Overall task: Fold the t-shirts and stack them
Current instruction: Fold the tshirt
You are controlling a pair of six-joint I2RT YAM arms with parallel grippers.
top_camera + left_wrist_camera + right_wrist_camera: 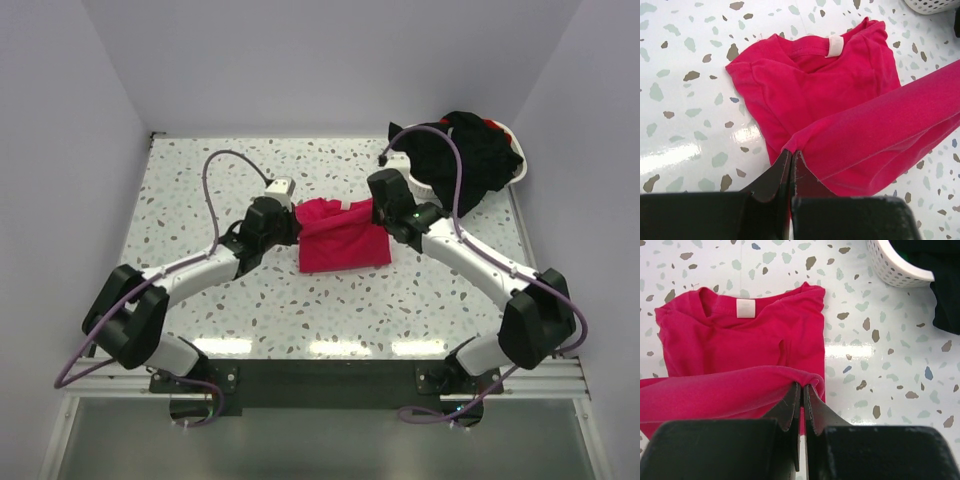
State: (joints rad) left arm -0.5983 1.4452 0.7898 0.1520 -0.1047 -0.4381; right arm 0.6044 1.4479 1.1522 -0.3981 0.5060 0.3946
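- My left gripper [791,154] is nearest, its fingers pressed together on a raised fold of the pinkish-red t-shirt [810,95].
- My right gripper [802,389] is clamped just as tightly on the other end of that fold, which stretches between my two hands.
- Under the lifted edge, the rest of the shirt lies mid-way across the speckled table [200,170], with its collar and white neck label [745,308] farthest from me.
- Beyond it, at the far right corner, the white basket [890,270] holds the black t-shirts [470,160], which spill over its rim.
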